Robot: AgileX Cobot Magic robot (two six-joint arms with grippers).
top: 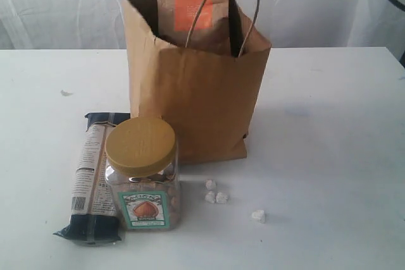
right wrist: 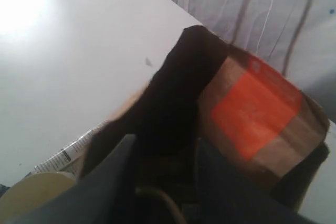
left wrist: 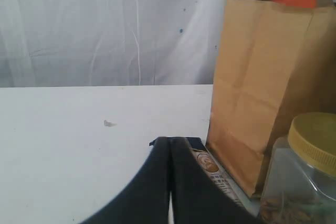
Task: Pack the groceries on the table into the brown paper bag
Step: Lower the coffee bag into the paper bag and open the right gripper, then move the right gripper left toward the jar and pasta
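The fingers of the right gripper (right wrist: 165,153) stand apart and hold nothing, just above the mouth of the paper bag (top: 196,99). The pouch (top: 193,14) with the orange label stands inside, its top sticking out. The left gripper (left wrist: 169,150) has its fingers pressed together, empty, well above the table (top: 329,143) near the long packet (top: 92,169) and the nut jar (top: 142,175) in front of the bag.
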